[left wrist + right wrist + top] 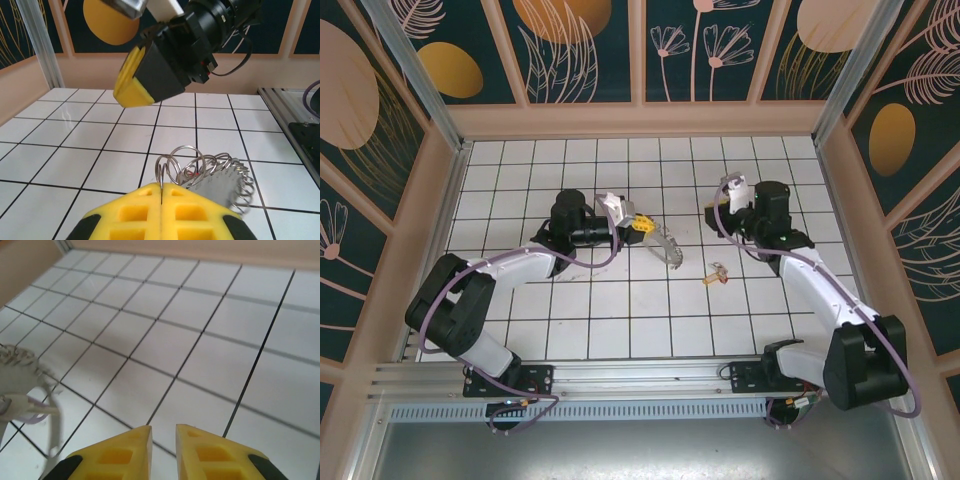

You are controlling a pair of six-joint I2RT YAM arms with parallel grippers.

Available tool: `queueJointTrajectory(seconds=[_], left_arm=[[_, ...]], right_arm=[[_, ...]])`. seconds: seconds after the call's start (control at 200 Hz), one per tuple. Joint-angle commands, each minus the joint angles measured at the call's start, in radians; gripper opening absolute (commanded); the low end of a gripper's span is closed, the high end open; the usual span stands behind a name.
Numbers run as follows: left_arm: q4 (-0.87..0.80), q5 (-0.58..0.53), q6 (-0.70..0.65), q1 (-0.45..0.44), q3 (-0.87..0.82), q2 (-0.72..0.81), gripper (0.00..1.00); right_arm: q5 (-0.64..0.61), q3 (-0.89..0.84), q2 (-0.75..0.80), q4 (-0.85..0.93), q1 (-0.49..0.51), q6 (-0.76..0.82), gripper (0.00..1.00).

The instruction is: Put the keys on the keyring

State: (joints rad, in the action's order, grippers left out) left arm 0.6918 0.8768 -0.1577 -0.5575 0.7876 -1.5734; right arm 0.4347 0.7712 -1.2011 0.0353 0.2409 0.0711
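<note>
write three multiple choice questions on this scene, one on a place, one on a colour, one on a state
1. Where do the keys lie? A on the tiled floor; B on a metal rail; C against the back wall.
2. The right pincer has fingers coloured: A red; B yellow; C blue.
3. The left pincer is: A open, empty; B shut on the keyring; C lying flat.
Answers: A, they sit loose on a tile; B, they show yellow; B, its fingers meet on the ring wire.
</note>
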Motion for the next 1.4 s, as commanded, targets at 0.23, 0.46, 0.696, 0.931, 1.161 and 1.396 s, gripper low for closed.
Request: queueJointTrajectory(seconds=[0.23,0.46,0.696,0.931,1.161,1.396], left_arm=[[0.021,-0.022,-0.036,-0.003,-0.089,0.051,0.0],[0.014,0.01,-0.036,-0.004,-0.11,0.05,0.0],[0.004,0.026,-0.04,-0.004,-0.106,0.039,0.0],[-0.012,0.036,-0.047,-0.003,-0.093,0.032,0.0],[-0.019,0.039,-0.048,-0.005,-0.084,0.028,0.0],[-0.02,0.037,-0.047,-0.004,-0.08,0.029,0.0]], right_arm=[[-0.087,0.023,-0.155,0.283,-0.021,-0.23,0.19],[-0.198,-0.003,-0.201,0.333,-0.024,-0.23,0.26],[-0.189,0.031,-0.273,0.388,-0.019,-0.217,0.34],[-0.198,0.046,-0.332,0.407,0.0,-0.227,0.34],[-0.245,0.065,-0.365,0.413,0.011,-0.219,0.22],[-0.279,0.057,-0.363,0.386,0.001,-0.22,0.04]])
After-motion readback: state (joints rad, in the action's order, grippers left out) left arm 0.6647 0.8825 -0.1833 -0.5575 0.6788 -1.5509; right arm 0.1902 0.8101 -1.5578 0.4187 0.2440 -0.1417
